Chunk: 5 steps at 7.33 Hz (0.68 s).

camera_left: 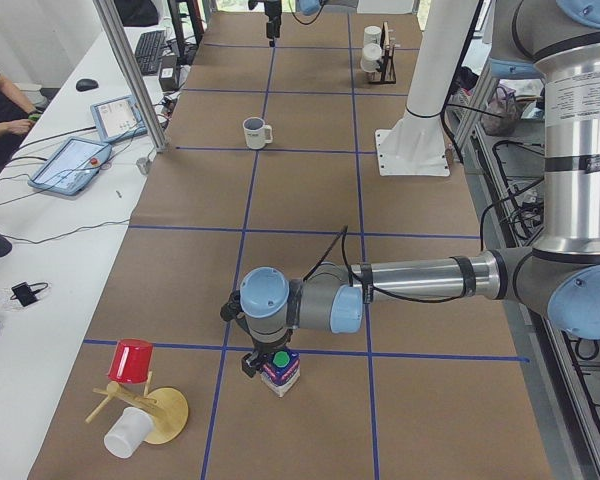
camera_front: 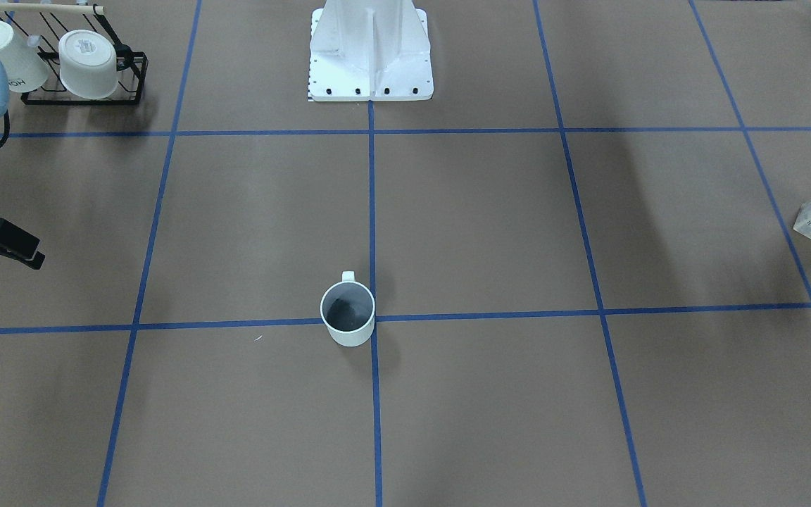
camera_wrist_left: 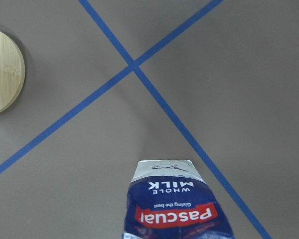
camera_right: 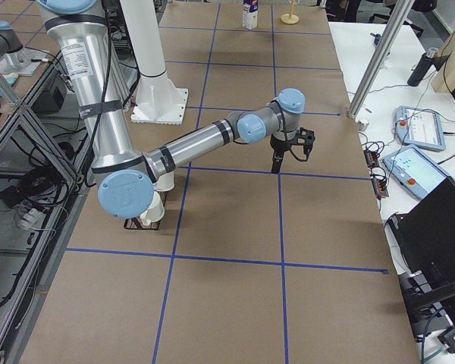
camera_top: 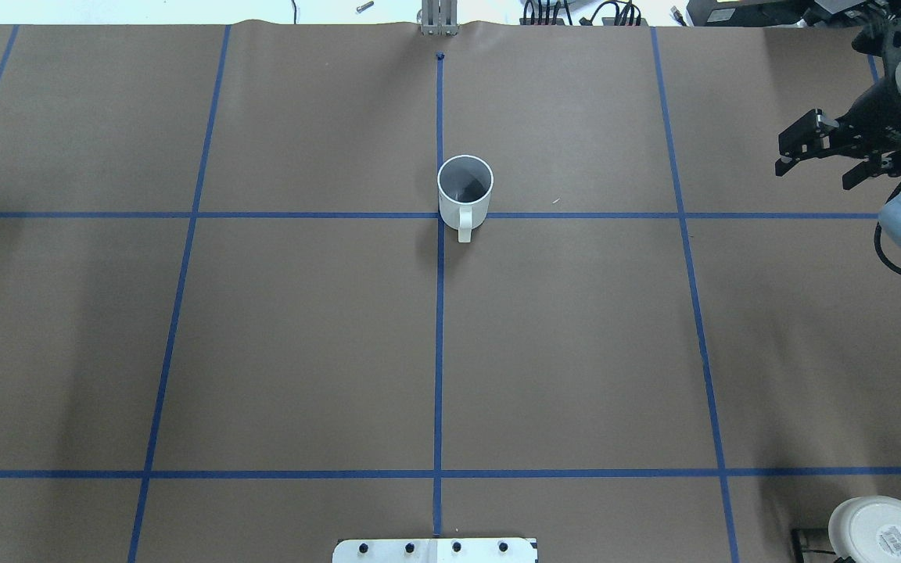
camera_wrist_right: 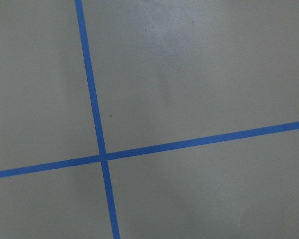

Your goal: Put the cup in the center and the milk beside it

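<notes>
Cup [camera_top: 464, 188] stands upright mid-worktop [camera_top: 302, 336], where blue tape lines [camera_top: 439, 352] cross. Milk [camera_left: 280, 372] stands well apart at the left end, under the left gripper [camera_left: 263, 362]; I cannot tell how its jaws stand. Right gripper [camera_top: 816, 173] hovers, jaws wide, holding nothing

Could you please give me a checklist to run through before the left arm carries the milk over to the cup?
1. Cup upright at the centre of the table: ok.
2. Milk upright, but at the table's far left end, not yet beside the cup: not ok.
3. Left hand at the milk; firm grip: cannot tell.
4. Right hand open, empty, well away from the cup: ok.
5. Space beside the cup free for the milk: ok.
</notes>
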Tool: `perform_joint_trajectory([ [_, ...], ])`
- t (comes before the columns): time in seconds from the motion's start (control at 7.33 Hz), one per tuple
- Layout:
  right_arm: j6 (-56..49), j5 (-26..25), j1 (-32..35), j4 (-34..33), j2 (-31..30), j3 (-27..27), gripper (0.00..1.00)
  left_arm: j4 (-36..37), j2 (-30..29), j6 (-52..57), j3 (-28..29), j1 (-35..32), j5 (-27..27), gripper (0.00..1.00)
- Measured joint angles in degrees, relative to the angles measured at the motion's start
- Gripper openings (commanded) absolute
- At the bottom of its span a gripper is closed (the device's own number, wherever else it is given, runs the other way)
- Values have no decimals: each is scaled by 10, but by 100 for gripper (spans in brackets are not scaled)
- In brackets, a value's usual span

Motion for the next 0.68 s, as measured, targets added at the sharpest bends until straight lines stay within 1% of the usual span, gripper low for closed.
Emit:
perform_joint_trajectory([
  [0.41,0,-4,0,0,0,0,100,-1,-1,0,13,12,0,98],
  [0.55,0,-5,0,0,0,0,100,-1,-1,0,15,13,0,92],
  [0.68,0,-5,0,0,0,0,100,-2,-1,0,15,14,0,60],
])
